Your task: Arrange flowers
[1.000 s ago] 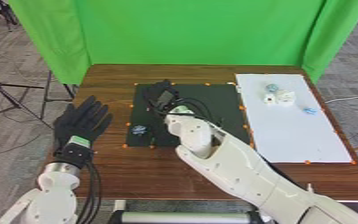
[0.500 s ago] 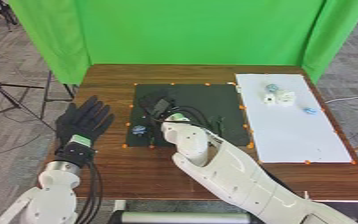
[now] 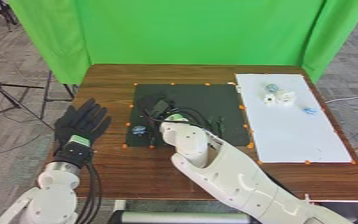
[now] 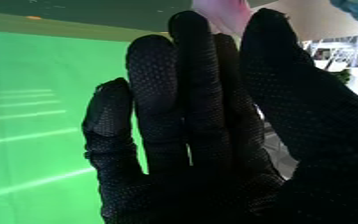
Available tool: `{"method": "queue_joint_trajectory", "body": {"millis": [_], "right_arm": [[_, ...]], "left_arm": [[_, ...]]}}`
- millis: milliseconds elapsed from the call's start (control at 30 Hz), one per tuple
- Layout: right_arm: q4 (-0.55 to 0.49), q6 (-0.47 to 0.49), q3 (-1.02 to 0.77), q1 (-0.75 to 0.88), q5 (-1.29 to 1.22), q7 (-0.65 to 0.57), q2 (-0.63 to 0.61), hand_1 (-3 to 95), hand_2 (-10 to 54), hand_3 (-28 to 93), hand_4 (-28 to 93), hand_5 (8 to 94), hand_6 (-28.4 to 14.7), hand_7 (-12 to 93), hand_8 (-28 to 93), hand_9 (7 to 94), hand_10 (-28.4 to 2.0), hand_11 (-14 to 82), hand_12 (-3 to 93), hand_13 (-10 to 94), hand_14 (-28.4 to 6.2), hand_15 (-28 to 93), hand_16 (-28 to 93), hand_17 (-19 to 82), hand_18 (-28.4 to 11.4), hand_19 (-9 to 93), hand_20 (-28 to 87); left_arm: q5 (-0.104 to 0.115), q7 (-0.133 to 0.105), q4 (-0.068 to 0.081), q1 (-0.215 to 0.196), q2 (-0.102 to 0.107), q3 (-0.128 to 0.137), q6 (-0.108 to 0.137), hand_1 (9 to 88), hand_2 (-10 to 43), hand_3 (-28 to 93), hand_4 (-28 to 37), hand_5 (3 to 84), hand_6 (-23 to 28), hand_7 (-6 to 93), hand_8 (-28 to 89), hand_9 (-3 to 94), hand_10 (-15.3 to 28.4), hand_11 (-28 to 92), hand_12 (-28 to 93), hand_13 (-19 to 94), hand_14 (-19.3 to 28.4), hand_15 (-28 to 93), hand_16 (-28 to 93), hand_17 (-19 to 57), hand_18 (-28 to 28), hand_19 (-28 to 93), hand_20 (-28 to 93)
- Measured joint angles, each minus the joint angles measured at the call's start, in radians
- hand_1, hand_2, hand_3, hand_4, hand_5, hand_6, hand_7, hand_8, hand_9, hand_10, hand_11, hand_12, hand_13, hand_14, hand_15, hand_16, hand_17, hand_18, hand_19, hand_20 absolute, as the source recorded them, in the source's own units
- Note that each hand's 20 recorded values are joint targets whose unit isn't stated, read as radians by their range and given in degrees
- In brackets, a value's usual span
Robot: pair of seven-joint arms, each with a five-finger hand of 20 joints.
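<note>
Flowers point(image 3: 285, 97) on white board point(image 3: 309, 140), brown table point(image 3: 184, 181) below (green curtain point(image 3: 202, 35) behind); left fingers point(image 3: 85, 113), right fingers point(image 3: 160, 106) straight, unclenched.

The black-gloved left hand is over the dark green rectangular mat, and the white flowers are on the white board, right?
No, not the left: the head view shows the right hand over the mat; the white flowers are on the board.

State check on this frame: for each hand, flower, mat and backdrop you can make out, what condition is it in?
Left hand: open, fingers spread.
Right hand: open, fingers straight; grip on the pink flower unclear.
Blue flower on the dark mat: resting there.
White flowers: lying on the white sheet.
Dark mat: flat.
White sheet: flat.
Green backdrop: hanging.
</note>
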State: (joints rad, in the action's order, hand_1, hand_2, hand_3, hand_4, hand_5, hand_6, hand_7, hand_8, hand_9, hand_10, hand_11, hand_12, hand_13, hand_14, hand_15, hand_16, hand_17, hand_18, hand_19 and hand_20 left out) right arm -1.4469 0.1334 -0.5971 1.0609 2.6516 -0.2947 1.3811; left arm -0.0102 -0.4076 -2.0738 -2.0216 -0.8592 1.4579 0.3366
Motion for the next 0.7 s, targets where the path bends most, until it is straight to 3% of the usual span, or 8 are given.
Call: {"method": "queue_joint_trajectory", "body": {"millis": [133,300,433,567,700], "right_arm": [[-0.044,0.013,-0.015,0.011,-0.016,-0.054,-0.011,44.0,-9.5,83,-28,43.9,-8.5,17,-12,48.6,-19.6,17.7,17.4,54,-16.0,65,27,31,-25.0,84,38],[-0.177,0.107,-0.095,0.040,-0.161,-0.190,-0.040,42.6,-9.5,84,-28,40.0,-9.9,13,-11,43.4,-21.1,15.2,17.1,49,-17.5,63,23,30,-26.3,84,36],[-0.272,0.175,-0.193,0.069,-0.223,-0.214,-0.079,40.3,-9.5,82,-28,40.3,-9.7,13,-10,42.1,-21.7,13.7,16.8,42,-18.9,54,18,27,-26.1,79,32],[-0.304,0.115,-0.287,0.101,-0.213,-0.232,-0.136,39.6,-9.5,82,-28,42.2,-9.8,14,-11,41.0,-22.4,14.1,16.0,29,-21.6,44,10,21,-24.5,71,25],[-0.239,-0.029,-0.395,0.121,-0.220,-0.344,-0.170,44.8,-9.5,85,-28,43.2,-8.8,16,-12,37.4,-19.9,12.8,13.9,24,-19.4,36,5,17,-21.6,64,19]], "left_arm": [[0.001,-0.009,-0.002,-0.014,-0.004,0.008,-0.011,29.3,18.1,73,-28.3,44.6,6.3,24.9,-13,42.8,13.9,29,12,31,15.6,51,-8,-3.6,15.7,45,13],[0.002,-0.018,-0.002,-0.033,-0.002,0.018,-0.031,29.0,17.8,73,-28.3,44.3,6.0,24.6,-12,42.3,13.8,28,12,31,15.7,50,-8,-3.7,15.7,44,13],[-0.007,-0.019,-0.002,-0.034,0.004,0.019,-0.049,28.6,17.7,72,-28.3,44.7,6.0,23.5,-13,42.4,13.7,27,12,31,15.4,48,-8,-3.8,15.6,43,12],[-0.044,-0.018,-0.010,-0.050,-0.005,0.044,-0.069,28.3,17.5,72,-28.3,45.3,5.7,22.2,-13,42.6,13.8,26,11,31,15.1,47,-9,-3.8,15.5,43,12],[-0.054,-0.016,-0.036,-0.089,-0.043,0.086,-0.080,28.1,17.5,72,-28.3,45.6,5.8,20.7,-12,42.6,13.6,24,11,30,14.5,45,-9,-3.9,15.5,43,12]]}}
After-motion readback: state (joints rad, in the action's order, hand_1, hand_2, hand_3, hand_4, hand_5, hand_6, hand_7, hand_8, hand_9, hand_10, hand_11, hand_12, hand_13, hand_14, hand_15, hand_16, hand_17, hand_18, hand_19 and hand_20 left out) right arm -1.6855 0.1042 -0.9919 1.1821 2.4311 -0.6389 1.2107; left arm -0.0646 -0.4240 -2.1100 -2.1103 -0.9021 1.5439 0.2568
